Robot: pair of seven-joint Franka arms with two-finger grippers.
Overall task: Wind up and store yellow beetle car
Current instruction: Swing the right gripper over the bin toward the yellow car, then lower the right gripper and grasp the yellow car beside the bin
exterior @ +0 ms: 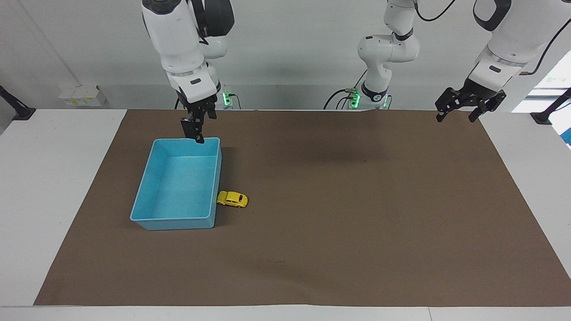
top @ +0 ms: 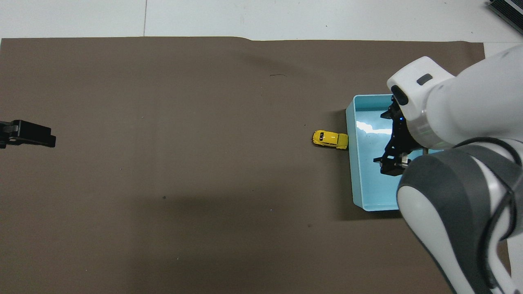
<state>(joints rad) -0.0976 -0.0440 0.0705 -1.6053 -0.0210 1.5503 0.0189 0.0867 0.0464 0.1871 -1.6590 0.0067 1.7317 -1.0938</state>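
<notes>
**At the right arm's end of the table, a bin under the jaws and the car outside it**

At the right arm's end of the table (exterior: 53, 178), on the brown mat (exterior: 357, 200), stood the blue bin (exterior: 171, 223), open-topped and empty. It was most likely set there as the place where the toy would finally be stored. The right gripper (exterior: 196, 133) hung over the bin, about midway along its length, fingers pointing straight down and turned edge-on to the facing camera. Its jaws stood wide and carried nothing. That pose read as an approach with the hand ready to take something small, though the hand was over the bin and not over the toy.

Next along lay the yellow beetle car (exterior: 232, 199), on its wheels on the mat. One end touched the outside of the bin's long wall on the side toward the left arm, near the bin's corner farther from the robots. It sat outside the bin, below the right gripper's jaws and well apart from them. My judgement was that the hand would have to cross the bin wall and come down low to reach the car, and the wall left little room on that side.

At the left arm's end, the left gripper (exterior: 458, 117) hung idle over the mat, about midway between front and back. Its jaws were spread wide and empty, far from the car.
</notes>
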